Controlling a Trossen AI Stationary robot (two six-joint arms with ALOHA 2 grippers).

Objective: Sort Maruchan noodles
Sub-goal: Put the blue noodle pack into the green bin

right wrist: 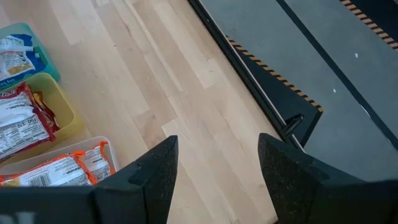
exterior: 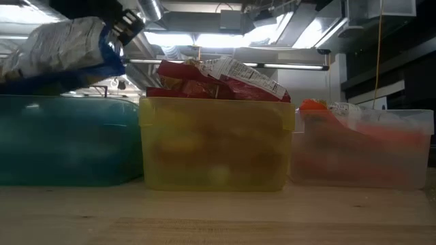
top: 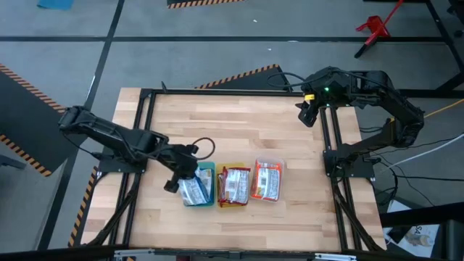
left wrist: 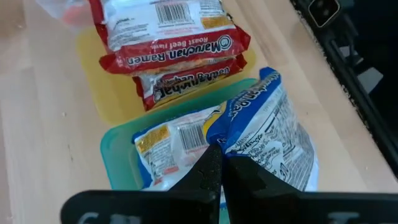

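Observation:
My left gripper [left wrist: 219, 171] is shut on a blue-and-white noodle packet [left wrist: 267, 134] over the green tray [left wrist: 115, 155], which holds another blue-and-white packet [left wrist: 174, 143]. In the high view the left gripper [top: 180, 180] is at the green tray's [top: 210, 168] left side. Red packets [top: 233, 185] lie stacked in the yellow tray [exterior: 211, 146]. Orange packets [top: 267, 181] lie in the clear tray [exterior: 361, 146]. My right gripper [right wrist: 214, 162] is open and empty over the table's far right corner [top: 308, 112]. My left gripper pinches the blue-and-white packet at its edge [left wrist: 225, 142] between its two fingers, only a narrow strip of the wrapper. The fingers slant down from the table's left. The packet [exterior: 61, 51] sits tilted above the green tray [exterior: 61, 139], its higher end at the gripper.
The three trays stand side by side in a row near the table's front middle. Bare wood [top: 239, 130] lies behind them and to the right. A dark metal frame [top: 333, 145] runs along the table's edges.

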